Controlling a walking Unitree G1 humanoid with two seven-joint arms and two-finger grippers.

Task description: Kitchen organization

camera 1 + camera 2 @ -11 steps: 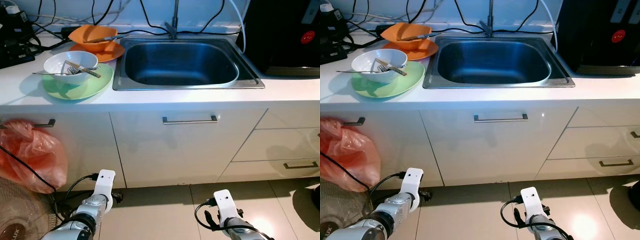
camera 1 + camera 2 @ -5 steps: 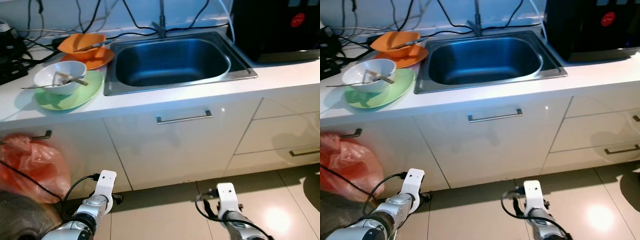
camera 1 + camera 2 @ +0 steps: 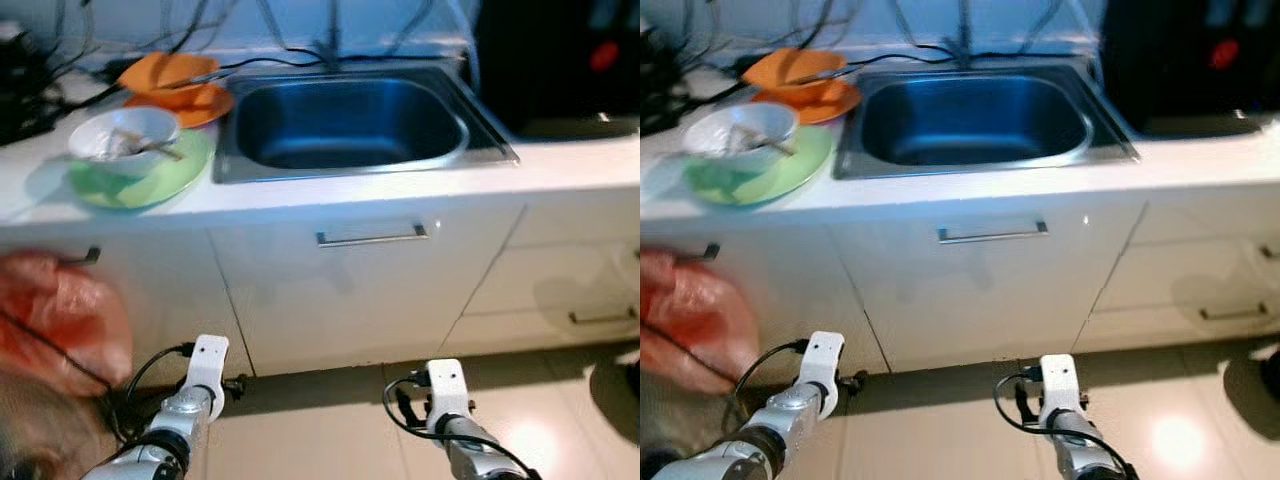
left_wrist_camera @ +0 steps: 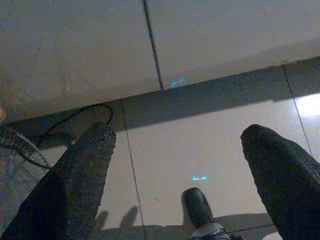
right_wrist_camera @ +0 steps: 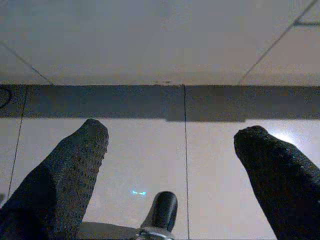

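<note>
Left eye view: blurred, so camera likely in motion; white bench (image 3: 330, 200) ahead with steel sink (image 3: 350, 125) set in the middle, basin looks bare; robot's left of the sink sits the dirty stack: white bowl (image 3: 125, 135) with utensils across it on a green plate (image 3: 150, 180), behind it an orange bowl (image 3: 165, 72) on an orange plate (image 3: 195, 102); black appliance (image 3: 560, 65) on the bench to the right; cables along the back wall; red plastic bag (image 3: 60, 320) hangs at the left cabinet; both silver arms low near the floor, well apart from the bench.

Right eye view: same layout; cabinet handle (image 3: 992, 234) under the sink, drawer fronts to the right; dishes untouched on the bench.

Left wrist view: left tool (image 4: 177, 165) pointing at floor tiles and the cabinet base; two black fingers spread wide, nothing between them; fan grille at the frame edge.

Right wrist view: right tool (image 5: 172, 160) same story; fingers wide apart, holding nothing; tiles and cabinet kickboard ahead.

Step, my read: approach phase, no manipulation begun; likely target is the dish stack next to the sink. Next move calls for closing in on the bench, squaring up toward the left side, raising the left arm to bowl height; utensils lie loose in the white bowl, so grasp the rim level or they may slide out.
</note>
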